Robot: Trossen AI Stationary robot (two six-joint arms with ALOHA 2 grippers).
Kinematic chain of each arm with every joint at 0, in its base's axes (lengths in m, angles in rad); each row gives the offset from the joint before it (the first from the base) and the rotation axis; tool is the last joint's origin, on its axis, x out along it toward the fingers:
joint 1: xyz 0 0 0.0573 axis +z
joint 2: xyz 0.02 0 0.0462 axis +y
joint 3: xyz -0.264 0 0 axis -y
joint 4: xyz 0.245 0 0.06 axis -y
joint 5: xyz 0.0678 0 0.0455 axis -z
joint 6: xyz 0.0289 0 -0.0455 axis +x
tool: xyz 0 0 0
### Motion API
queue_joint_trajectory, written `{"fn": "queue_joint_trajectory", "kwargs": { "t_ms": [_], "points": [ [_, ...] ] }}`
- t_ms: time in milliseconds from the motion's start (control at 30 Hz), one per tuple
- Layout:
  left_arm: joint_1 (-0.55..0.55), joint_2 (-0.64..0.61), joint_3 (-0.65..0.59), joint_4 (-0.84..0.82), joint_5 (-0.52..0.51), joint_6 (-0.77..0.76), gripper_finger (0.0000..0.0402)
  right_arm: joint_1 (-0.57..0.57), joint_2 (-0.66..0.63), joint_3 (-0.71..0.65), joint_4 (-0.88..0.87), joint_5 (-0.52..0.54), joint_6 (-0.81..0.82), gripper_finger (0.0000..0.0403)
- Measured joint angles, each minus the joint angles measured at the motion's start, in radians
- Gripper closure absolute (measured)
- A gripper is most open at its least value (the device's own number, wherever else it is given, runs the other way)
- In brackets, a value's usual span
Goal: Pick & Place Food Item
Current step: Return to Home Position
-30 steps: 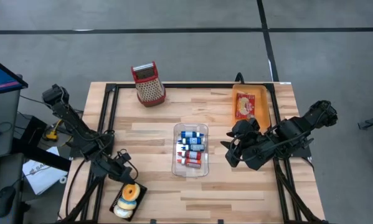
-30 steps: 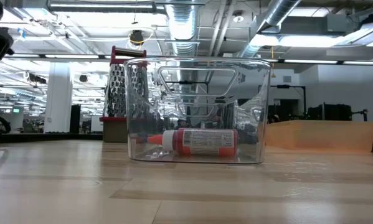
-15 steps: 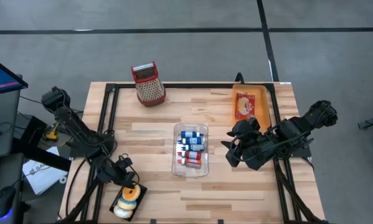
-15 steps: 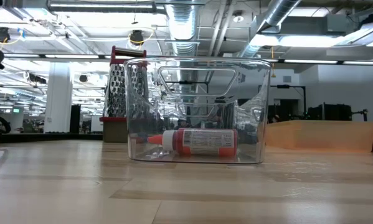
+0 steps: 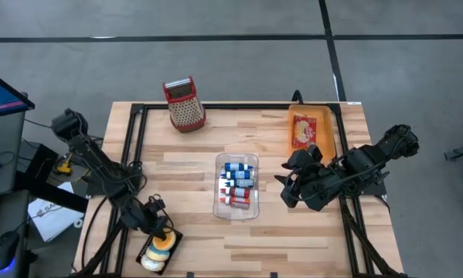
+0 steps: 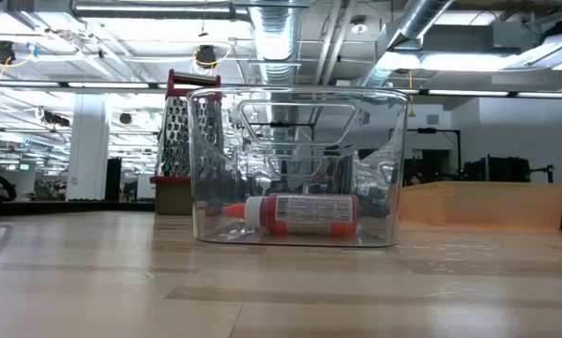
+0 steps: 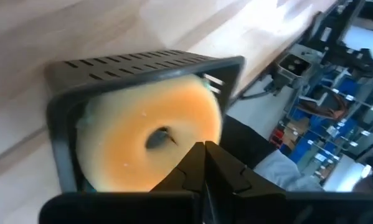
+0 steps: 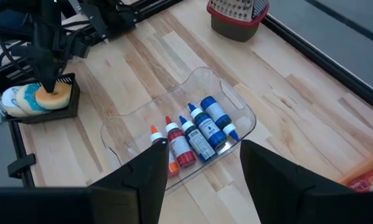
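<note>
Your left gripper (image 7: 205, 148) is hovering pinched shut, the orange donut (image 7: 130, 134) in the black bin (image 7: 142, 62) just past its fingertips; your right gripper (image 8: 203, 152) is sitting spread open.

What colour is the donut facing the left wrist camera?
Orange donut, paler at its rim; left wrist view.

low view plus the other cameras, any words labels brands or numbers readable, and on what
No text reads as words in any view.
red bottle in the clear bin: printed label, too blurred to read.
blue bottles, high view: white labels, too small to read.
packet in the orange tray: red print, too small to read.
grater: no marking visible.
</note>
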Motion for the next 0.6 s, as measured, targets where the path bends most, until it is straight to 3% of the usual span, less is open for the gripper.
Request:
{"fn": "queue_joint_trajectory", "kwargs": {
  "t_ms": [200,400,500,600],
  "points": [
    [0.0,-0.141,0.0,0.036,-0.03,0.099,0.0401,-0.001,0.0,0.0,0.001,0.007,-0.018,0.0212],
    [0.037,-0.306,0.0,0.244,-0.141,0.495,0.0401,0.008,0.0,0.0,0.001,0.053,-0.026,0.0212],
    [0.114,-0.339,0.002,0.276,-0.21,0.739,0.0401,0.007,0.0,0.0,0.001,0.063,-0.029,0.0212],
    [0.284,-0.322,0.001,0.182,-0.194,0.862,0.0401,0.007,0.0,0.0,0.007,0.083,-0.044,0.0212]
  ]
}}
